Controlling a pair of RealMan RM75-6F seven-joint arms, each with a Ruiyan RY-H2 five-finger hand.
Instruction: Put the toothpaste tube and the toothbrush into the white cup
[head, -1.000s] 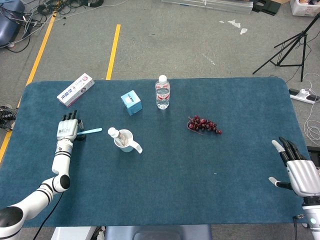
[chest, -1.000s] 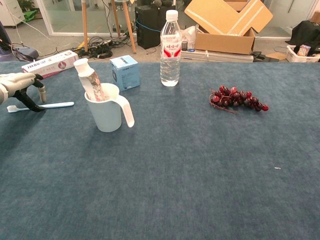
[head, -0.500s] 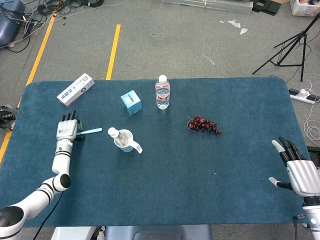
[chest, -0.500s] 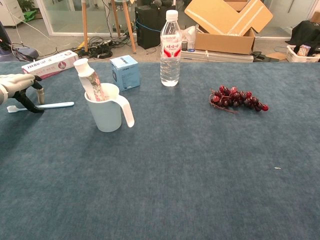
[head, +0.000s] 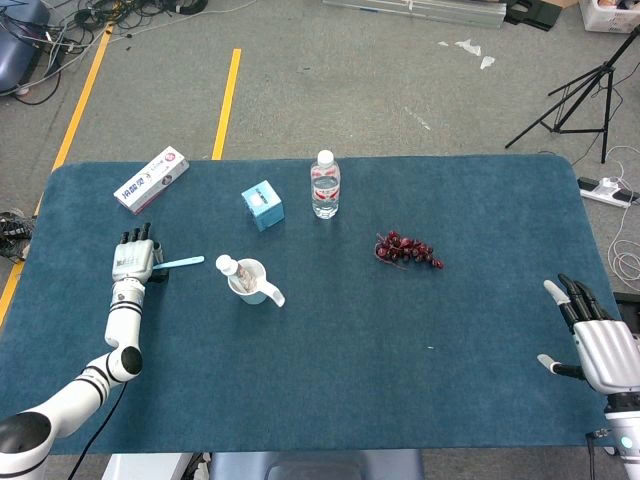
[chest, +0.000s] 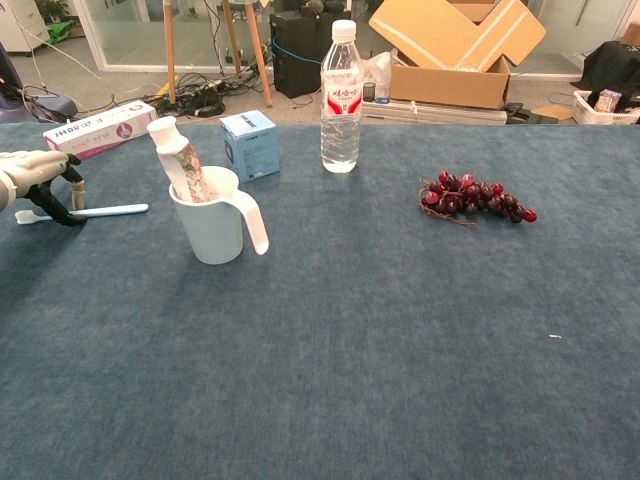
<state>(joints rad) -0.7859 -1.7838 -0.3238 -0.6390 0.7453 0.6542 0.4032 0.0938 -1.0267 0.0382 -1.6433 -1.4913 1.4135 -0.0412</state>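
- Grey-white right hand (head: 598, 345): nearest item, at the table's near right corner, fingers spread, holding nothing, well apart from everything else.
- White plastic cup with a side handle (chest: 213, 221): left of centre on the blue felt table (head: 400, 330). White toothpaste tube with a printed body (chest: 180, 163) stands tilted inside it, cap up. That half of the task looks done.
- Pale blue plastic toothbrush (chest: 85, 211): flat on the felt left of the cup, long axis left to right, handle end toward the cup.
- White left hand (chest: 35, 180): by far the nearer hand. My fingers curl down around the brush-head end; whether they pinch it yet I cannot tell.
- Judgement: close on that end, lift, carry right to the cup.
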